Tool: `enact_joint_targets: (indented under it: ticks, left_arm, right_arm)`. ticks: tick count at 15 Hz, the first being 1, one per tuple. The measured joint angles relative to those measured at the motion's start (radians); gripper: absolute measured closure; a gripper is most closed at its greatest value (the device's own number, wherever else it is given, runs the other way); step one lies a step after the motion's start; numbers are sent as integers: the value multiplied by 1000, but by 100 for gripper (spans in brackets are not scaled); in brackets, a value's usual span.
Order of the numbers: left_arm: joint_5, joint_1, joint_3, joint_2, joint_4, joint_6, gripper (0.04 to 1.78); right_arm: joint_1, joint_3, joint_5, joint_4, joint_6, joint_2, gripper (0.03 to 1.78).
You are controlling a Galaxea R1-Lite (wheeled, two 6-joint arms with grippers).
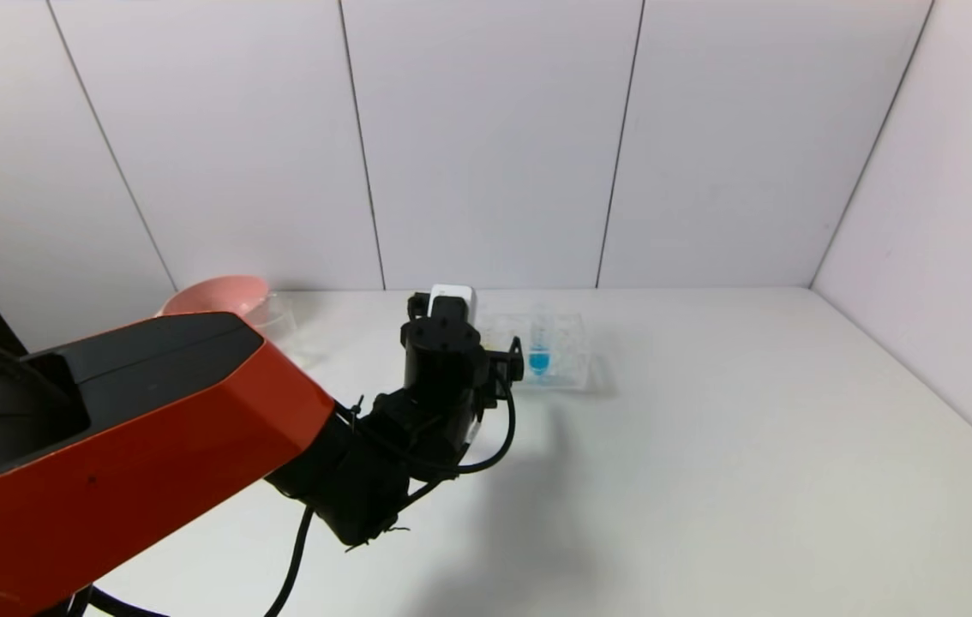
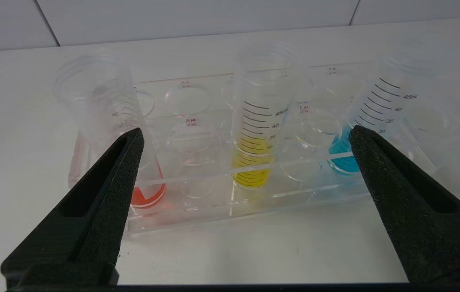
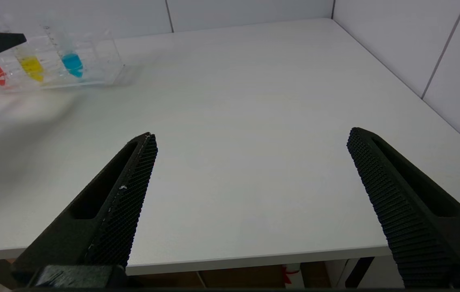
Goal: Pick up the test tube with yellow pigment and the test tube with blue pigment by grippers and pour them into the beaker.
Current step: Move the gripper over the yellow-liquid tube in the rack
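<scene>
The test tube with yellow pigment (image 2: 253, 138) stands upright in a clear rack (image 2: 213, 202). The test tube with blue pigment (image 2: 372, 121) stands upright in the same rack beside it. My left gripper (image 2: 246, 132) is open just in front of the rack, level with the tubes, the yellow tube centred between its fingers and touching neither. In the head view the left arm (image 1: 443, 351) hides the yellow tube; the blue pigment (image 1: 539, 361) shows. The beaker (image 1: 287, 330) stands left of the arm. My right gripper (image 3: 250, 136) hangs open and empty over the table's front edge.
A red-liquid tube (image 2: 110, 129) stands upright at the rack's other end, behind one left finger. A pink bowl (image 1: 216, 297) sits at the back left beside the beaker. White walls close the table's back and right side. From the right wrist view the rack (image 3: 100, 61) is far off.
</scene>
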Motion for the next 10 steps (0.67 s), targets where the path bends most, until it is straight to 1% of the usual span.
enact_joint_targets:
  ticks: [5,10]
  left_arm:
    - [0,8,-74,45,16,1,6]
    - [1,24,-106,77,19,1,6]
  right_arm:
    - [0,0,0,0,0,0,10]
    - [0,0,0,0,0,0,10]
